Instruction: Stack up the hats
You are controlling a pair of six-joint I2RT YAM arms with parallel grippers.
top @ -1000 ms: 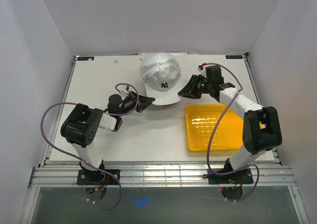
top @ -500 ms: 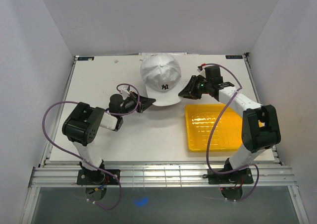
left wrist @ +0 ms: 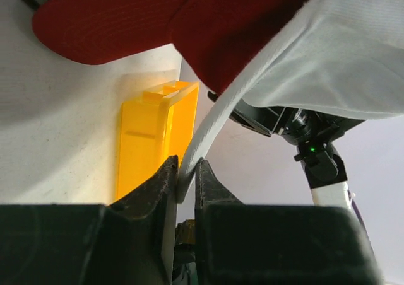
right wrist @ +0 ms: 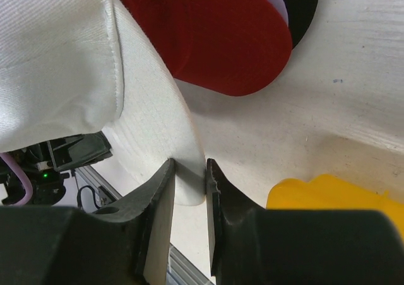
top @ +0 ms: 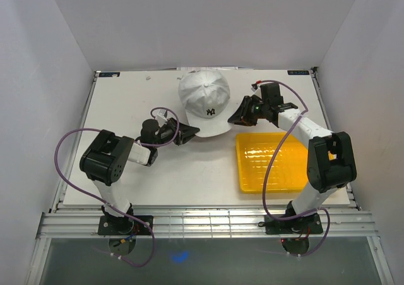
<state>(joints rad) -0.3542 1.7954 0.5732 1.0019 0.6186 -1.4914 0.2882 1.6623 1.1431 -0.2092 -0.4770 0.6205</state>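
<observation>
Dark NY logo (top: 209,111) on front of white hat (top: 202,91), above brim.

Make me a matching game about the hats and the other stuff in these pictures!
Things:
1. white hat
2. red hat
3. tray
4. left tool

Clues:
A. peeks out from beneath another hat
B. yellow, with nothing in it
C. on top, with its brim pinched from two sides
D. shut on a white brim

Pairs: 1-C, 2-A, 3-B, 4-D
</observation>
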